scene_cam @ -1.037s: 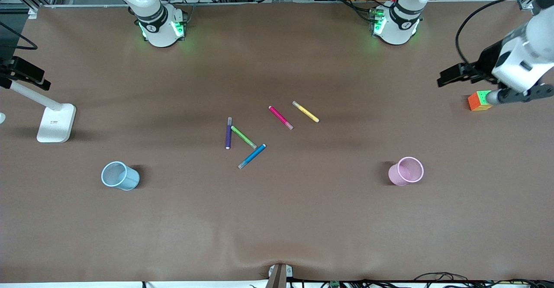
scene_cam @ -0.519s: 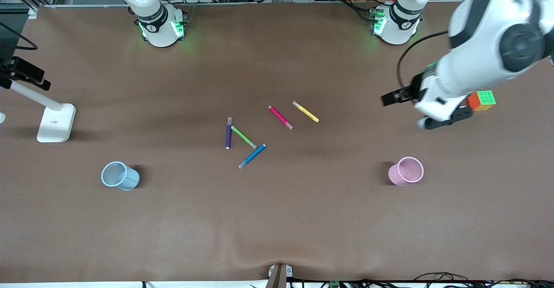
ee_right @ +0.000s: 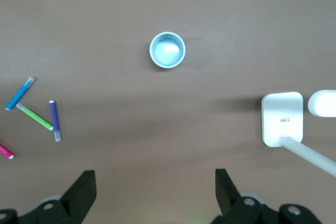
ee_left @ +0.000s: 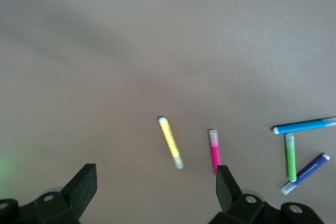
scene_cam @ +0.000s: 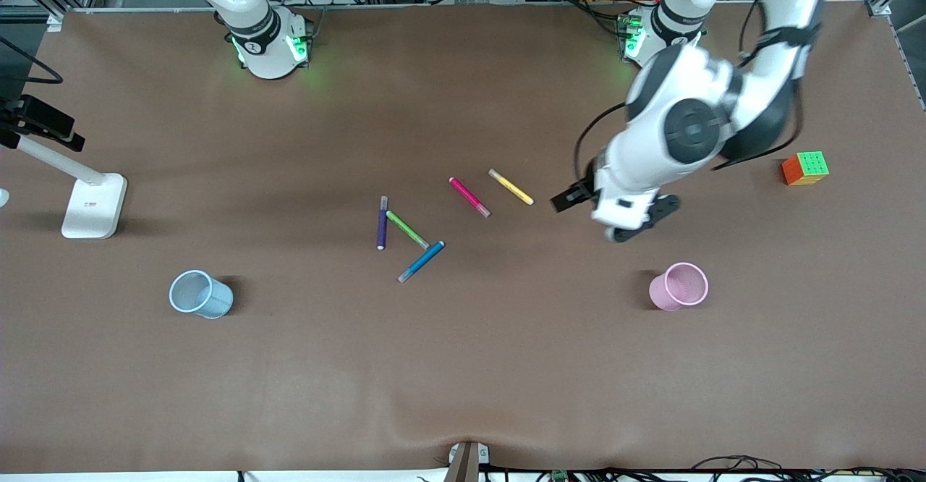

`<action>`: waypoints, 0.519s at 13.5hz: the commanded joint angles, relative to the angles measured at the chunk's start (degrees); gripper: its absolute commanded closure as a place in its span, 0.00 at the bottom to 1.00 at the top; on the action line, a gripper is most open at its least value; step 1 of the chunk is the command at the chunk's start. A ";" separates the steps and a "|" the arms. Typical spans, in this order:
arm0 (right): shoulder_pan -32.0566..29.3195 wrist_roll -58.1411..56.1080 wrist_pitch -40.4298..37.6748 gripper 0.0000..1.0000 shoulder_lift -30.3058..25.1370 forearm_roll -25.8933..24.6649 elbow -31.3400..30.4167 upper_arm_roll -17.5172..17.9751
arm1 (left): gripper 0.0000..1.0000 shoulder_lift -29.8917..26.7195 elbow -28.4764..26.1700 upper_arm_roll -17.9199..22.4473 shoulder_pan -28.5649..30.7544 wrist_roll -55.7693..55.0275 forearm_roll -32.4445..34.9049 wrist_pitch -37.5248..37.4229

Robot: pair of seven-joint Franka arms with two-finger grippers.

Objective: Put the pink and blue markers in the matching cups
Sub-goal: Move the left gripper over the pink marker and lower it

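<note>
The table is plain brown. On it lie a pink marker, a yellow one, a green one, a purple one and a blue marker. The cups are pale blue and pale pink, and the cube shows green and orange faces.

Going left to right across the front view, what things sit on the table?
White lamp base → pale blue mesh cup → dark purple marker → magenta-pink marker → yellow marker → pale pink mesh cup → colourful puzzle cube.

A brown table carries a white lamp stand, with metal framing along its edge.
</note>
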 commanded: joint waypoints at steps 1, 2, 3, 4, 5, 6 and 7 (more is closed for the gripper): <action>-0.34 -0.38 -0.62 0.00 0.14 -0.59 0.54 0.18 | 0.00 4.67 1.55 0.28 -3.44 -9.16 -1.04 4.33; -0.34 -0.38 -0.62 0.00 0.23 -0.59 0.54 0.18 | 0.00 6.25 1.46 0.28 -5.10 -11.63 -0.95 6.61; -0.43 -0.38 -0.62 0.00 0.23 -0.59 0.54 0.18 | 0.00 7.92 1.46 0.36 -6.25 -13.22 -0.87 8.81; -0.43 -0.38 -0.62 0.00 0.23 -0.50 0.62 0.18 | 0.00 9.33 1.46 0.36 -6.61 -15.15 -0.87 11.01; -0.43 -0.38 -0.62 0.00 0.23 -0.50 0.54 0.18 | 0.00 10.65 1.37 0.36 -7.83 -17.26 -0.78 13.64; -0.52 -0.47 -0.53 0.00 0.23 -0.50 0.54 0.18 | 0.00 11.97 1.37 0.36 -8.89 -18.94 -0.78 15.49; -0.52 -0.39 -0.53 0.00 0.31 -0.50 0.62 0.18 | 0.00 13.20 1.37 0.36 -9.51 -20.26 -0.78 17.43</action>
